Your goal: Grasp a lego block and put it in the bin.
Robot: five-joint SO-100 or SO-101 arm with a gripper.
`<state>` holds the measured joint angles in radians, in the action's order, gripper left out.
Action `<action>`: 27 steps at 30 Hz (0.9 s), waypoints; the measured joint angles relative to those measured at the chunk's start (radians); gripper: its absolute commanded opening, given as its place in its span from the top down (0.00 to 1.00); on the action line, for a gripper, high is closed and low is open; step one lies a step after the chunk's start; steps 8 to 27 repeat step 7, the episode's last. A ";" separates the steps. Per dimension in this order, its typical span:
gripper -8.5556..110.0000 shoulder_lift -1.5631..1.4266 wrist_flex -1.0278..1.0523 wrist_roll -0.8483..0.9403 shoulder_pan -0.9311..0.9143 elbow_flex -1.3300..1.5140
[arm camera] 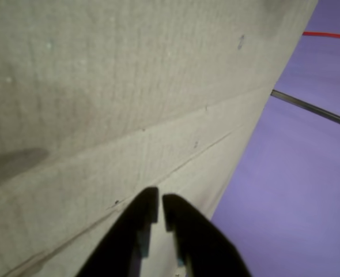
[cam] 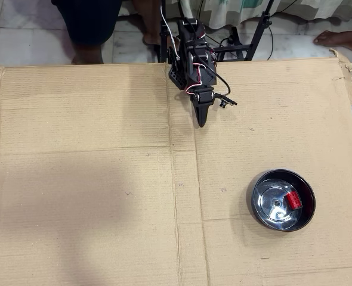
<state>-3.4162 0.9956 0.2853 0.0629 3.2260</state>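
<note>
In the overhead view the red lego block lies inside the bin, a round bowl, black outside and shiny steel inside, at the lower right of the cardboard. My gripper is folded back near the arm's base at the top middle, far from the bowl, with its jaws together and nothing between them. In the wrist view the two black fingers nearly touch, over bare cardboard. The block and the bowl are out of the wrist view.
A large cardboard sheet covers the work area. The arm's base and stand legs are at the top edge. A person's legs and a foot stand beyond the cardboard. The wrist view shows a purple surface with a black and a red cable.
</note>
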 measured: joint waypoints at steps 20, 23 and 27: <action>0.92 0.000 0.000 -0.084 0.000 0.000; 0.92 0.000 0.000 -0.084 0.000 0.000; 0.92 0.000 0.000 -0.084 0.000 0.000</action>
